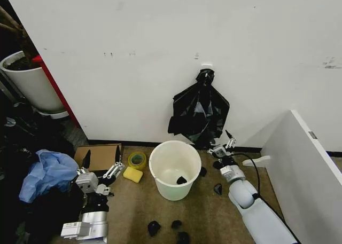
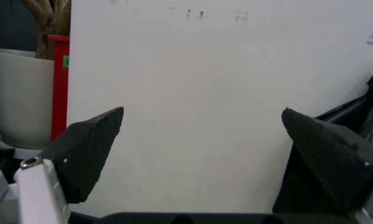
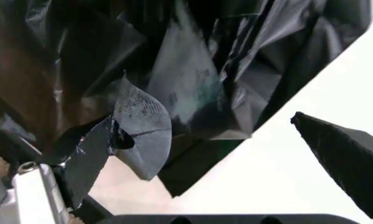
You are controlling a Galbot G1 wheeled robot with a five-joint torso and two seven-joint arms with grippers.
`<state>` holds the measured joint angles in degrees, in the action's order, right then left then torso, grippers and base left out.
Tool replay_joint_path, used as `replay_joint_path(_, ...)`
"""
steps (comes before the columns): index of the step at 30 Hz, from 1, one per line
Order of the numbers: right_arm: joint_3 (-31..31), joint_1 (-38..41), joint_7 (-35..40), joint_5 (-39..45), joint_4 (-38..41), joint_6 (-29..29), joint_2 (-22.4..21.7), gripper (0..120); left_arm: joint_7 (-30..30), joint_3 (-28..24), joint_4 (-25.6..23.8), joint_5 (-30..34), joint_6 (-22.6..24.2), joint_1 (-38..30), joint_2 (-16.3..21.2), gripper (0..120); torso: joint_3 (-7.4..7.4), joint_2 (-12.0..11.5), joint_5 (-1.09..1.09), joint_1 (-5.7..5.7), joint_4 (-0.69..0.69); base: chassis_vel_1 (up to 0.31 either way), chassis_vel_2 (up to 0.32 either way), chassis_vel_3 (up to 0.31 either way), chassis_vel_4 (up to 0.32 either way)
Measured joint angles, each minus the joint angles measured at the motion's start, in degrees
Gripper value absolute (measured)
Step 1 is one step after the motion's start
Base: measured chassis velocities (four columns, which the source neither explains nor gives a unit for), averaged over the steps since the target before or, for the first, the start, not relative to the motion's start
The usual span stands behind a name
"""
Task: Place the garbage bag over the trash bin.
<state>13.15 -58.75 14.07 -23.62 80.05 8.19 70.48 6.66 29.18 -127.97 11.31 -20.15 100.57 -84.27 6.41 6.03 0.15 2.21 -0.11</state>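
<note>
Against the far white wall [image 1: 160, 52], the garbage bag [image 1: 199, 115] hangs from a small hook, a crumpled sheet of thin glossy black film, wider than the bin below it. Its lower edge reaches down just behind the far right rim of the trash bin [image 1: 175, 169], a round cream-white plastic bucket with a smooth rim, standing upright on the brown floor [image 1: 133, 212]. A small dark scrap lies inside the bin on its bottom.

Right of the bin, the right gripper [image 1: 224, 144] is raised near the bag's lower right edge; its jaws are spread wide and hold nothing, and in the right wrist view the black film [image 3: 193, 70] sits just beyond its textured black fingertips [image 3: 345, 158]. A white panel [image 1: 304, 169] closes off the right side, leaving a narrow lane for that arm.

Left of the bin, the left gripper [image 1: 100, 166] is raised, jaws wide apart and empty, facing the bare wall. Between it and the bin lie a yellow sponge [image 1: 132, 174] and a roll of yellow tape [image 1: 137, 159]. No writing is readable.
</note>
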Motion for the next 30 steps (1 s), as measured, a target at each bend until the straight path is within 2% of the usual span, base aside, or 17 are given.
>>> replay_joint_path(2, 0.0, 0.6, -0.4, 0.1, -0.9, 0.4, 0.7, 97, 0.1, 0.0, 0.0, -0.1, 0.0, 0.0, -0.1, 100, 0.00, 0.0, 0.00, 0.00, -0.01, 0.000, 0.000, 0.000, 0.000)
replay_joint_path(8, 0.1, 1.4, -2.1, 1.6, -2.2, 2.8, 2.9, 73, 0.5, -0.6, 0.8, -0.5, -0.1, -0.3, -0.3, 100, 0.00, 0.0, 0.00, 0.00, 0.00, 0.000, 0.000, 0.000, 0.000)
replay_joint_path(10, 0.2, 1.6, -2.1, 1.5, -2.5, 2.7, 3.1, 70, 0.6, -0.7, 1.1, -0.5, -0.1, -0.4, -0.3, 100, 0.00, 0.0, 0.00, 0.00, 0.00, 0.000, 0.000, 0.000, 0.000)
replay_joint_path(12, 0.4, 1.9, -1.7, 1.1, -2.9, 2.3, 3.3, 61, 0.8, -0.8, 1.4, -0.5, -0.1, -0.7, -0.3, 100, 0.00, 0.0, 0.00, 0.00, 0.00, 0.000, 0.000, 0.000, 0.000)
replay_joint_path(13, 0.7, 2.1, -0.9, 0.5, -3.1, 1.7, 3.4, 49, 1.1, -0.9, 1.8, -0.5, -0.1, -1.0, 0.0, 100, -0.01, 0.0, 0.00, 0.00, -0.01, 0.000, 0.000, 0.000, 0.000)
replay_joint_path(17, 0.8, 2.1, 0.6, -0.1, -3.1, 0.3, 3.6, 32, 1.7, -0.9, 2.5, -0.3, -0.1, -1.5, 0.2, 100, -0.01, 0.0, 0.00, 0.00, 0.00, 0.000, 0.000, 0.000, 0.000)
replay_joint_path(18, 0.8, 2.1, 0.6, -0.1, -3.1, 0.3, 3.6, 32, 1.7, -0.9, 2.5, -0.3, -0.1, -1.5, 0.2, 100, -0.01, 0.0, 0.00, 0.00, 0.00, 0.000, 0.000, 0.000, 0.000)
replay_joint_path(21, 0.8, 2.0, 1.5, 0.0, -3.1, -0.5, 3.7, 21, 1.8, -1.0, 2.6, -0.2, 0.0, -1.7, 0.4, 100, -0.01, 0.0, 0.00, 0.00, -0.01, 0.000, 0.000, 0.000, 0.000)
replay_joint_path(25, 1.0, 2.0, 1.8, 1.1, -2.8, -0.7, 3.5, 2, 1.8, -1.6, 2.4, 0.0, 0.2, -1.9, 0.6, 100, -0.01, 0.0, 0.00, 0.00, 0.00, 0.000, 0.000, 0.000, 0.000)
replay_joint_path(30, 1.0, 0.9, 1.8, 4.0, -0.7, -0.2, 2.9, 0, 1.5, -1.9, 1.9, 0.8, 0.3, -2.1, 1.4, 100, -0.01, 0.0, 0.02, 0.00, 0.00, 0.000, 0.000, 0.000, 0.000)
